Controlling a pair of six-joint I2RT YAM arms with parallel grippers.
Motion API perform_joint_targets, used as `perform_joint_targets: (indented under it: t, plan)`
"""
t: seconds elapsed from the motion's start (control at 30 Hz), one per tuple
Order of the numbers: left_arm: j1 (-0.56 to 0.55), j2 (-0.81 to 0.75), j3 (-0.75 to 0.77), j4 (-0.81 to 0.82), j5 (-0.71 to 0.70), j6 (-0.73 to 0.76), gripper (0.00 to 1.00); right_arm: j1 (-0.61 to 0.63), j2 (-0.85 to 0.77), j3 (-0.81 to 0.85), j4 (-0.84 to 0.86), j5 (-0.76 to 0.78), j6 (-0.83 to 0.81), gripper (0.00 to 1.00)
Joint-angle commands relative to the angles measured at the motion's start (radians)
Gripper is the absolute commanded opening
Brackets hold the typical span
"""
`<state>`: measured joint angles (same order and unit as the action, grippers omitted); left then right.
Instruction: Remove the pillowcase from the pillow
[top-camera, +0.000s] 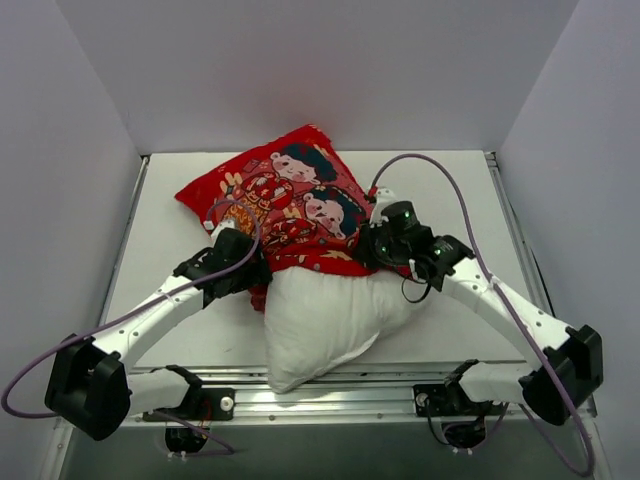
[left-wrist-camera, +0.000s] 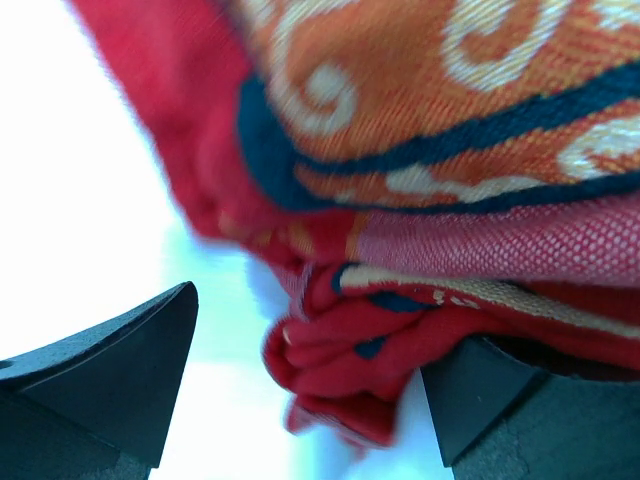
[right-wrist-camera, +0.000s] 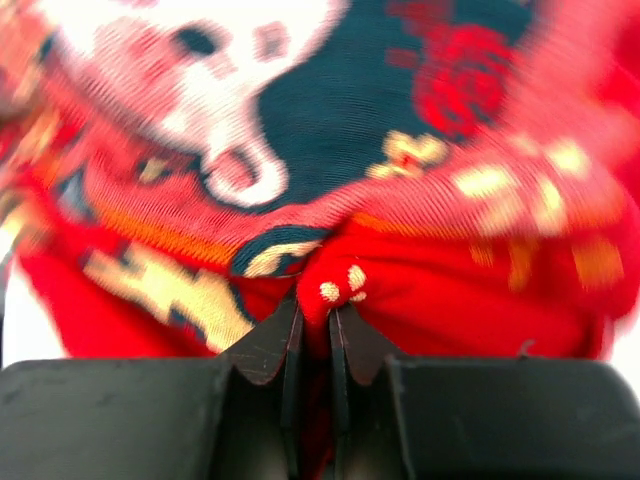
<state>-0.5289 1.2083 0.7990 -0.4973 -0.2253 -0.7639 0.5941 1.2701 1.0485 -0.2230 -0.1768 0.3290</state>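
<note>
Right gripper (right-wrist-camera: 315, 315) clamped hard on a pinched fold of the red pillowcase (right-wrist-camera: 450, 200); the fold stands up between its fingertips, the printed cartoon face spreading out ahead of and above them; judged purpose: an anchor on the right side of the case's mouth, so the cloth can be drawn off the filling. Left gripper (left-wrist-camera: 310, 345) spread wide, holding nothing; a bunched wad of red hem sits between its two fingers, nearer the one at the right of the wrist view and apparently touching it; judged purpose: set to bite the left side of the mouth, bite not yet made. White pillow (top-camera: 325, 320) lies between the two grippers and behind them, toward the arm bases; roughly half of it is bare, the rest hidden inside the case ahead of the fingers; no logo or text visible on the exposed part. Pillowcase lies on the white table (top-camera: 170, 230), ahead of both grippers; its mouth faces back toward them, gathered and rumpled where they meet it; its closed end is a corner pointing away, toward the far wall. Long axis of case and pillow together runs near to far, close to the line of reach of the arms; the pillow's free corner points back at the bases and reaches the metal rail at the table's near edge. Judgement: a pull away from the bases along that axis suits this lie, though one-sided tension may only twist the cloth.
</note>
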Motion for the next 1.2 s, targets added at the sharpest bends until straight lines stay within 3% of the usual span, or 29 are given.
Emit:
perform_joint_targets:
  t: [0.0,0.17,0.4,0.6,0.73,0.93,1.17]
  plan:
    - [0.017,0.075,0.13,0.075,-0.016,0.064,0.95,0.154,-0.112,-0.07,-0.159,-0.128,0.103,0.0]
    - [0.026,0.241,0.319,0.094,0.064,0.172,0.95,0.303,-0.195,-0.149,-0.087,-0.11,0.188,0.0]
    - [0.038,0.522,0.61,0.152,0.194,0.25,0.95,0.312,-0.125,-0.17,0.031,0.091,0.199,0.0]
    - [0.075,0.724,0.825,0.143,0.225,0.258,0.95,0.26,0.008,-0.108,0.146,0.204,0.139,0.0]
    - [0.109,0.795,0.963,0.144,0.256,0.258,0.95,0.101,0.09,-0.097,0.267,0.166,0.128,0.0]
    - [0.17,0.719,1.039,0.108,0.261,0.258,0.94,0.049,0.201,-0.015,0.297,0.204,0.076,0.0]
    - [0.182,0.412,0.869,0.027,0.202,0.184,0.94,0.038,0.29,0.068,0.347,0.188,0.11,0.0]
